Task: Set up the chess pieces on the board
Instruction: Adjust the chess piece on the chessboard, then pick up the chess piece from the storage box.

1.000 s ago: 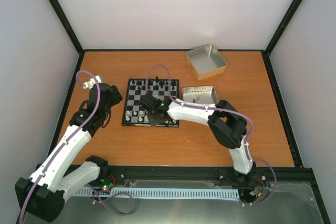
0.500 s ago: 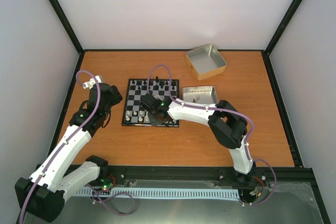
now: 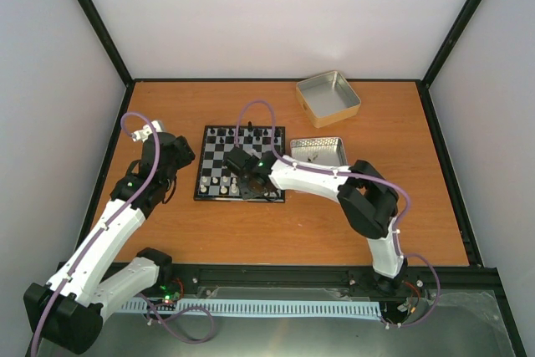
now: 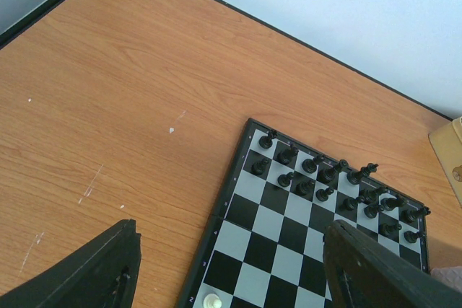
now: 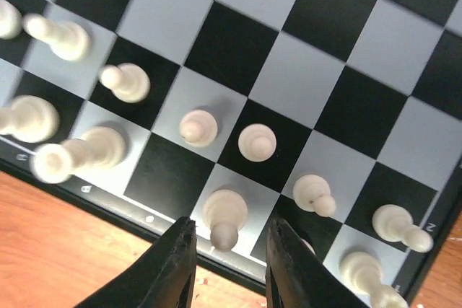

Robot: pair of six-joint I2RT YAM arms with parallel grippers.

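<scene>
The board [image 3: 219, 156] lies at the table's middle left, with black pieces [image 3: 244, 135] in its far rows and cream-white pieces [image 3: 214, 183] in its near rows. My right gripper [image 3: 243, 184] hovers low over the near rows. In the right wrist view it [image 5: 231, 230] is open, with a cream piece [image 5: 225, 214] standing on a silvery edge square between the fingers, a gap on each side. Other cream pieces [image 5: 258, 141] stand around it. My left gripper [image 3: 170, 181] is open and empty over the table beside the board's left edge [image 4: 232, 232].
A deep square tin [image 3: 330, 114] stands at the back right. A shallow tin [image 3: 316, 141] with a few small pieces lies just right of the board. One cream pawn [image 4: 211, 301] shows in the left wrist view. Black frame rails edge the table.
My right gripper has shifted slightly right over the board's near rows. The left arm has not moved.
</scene>
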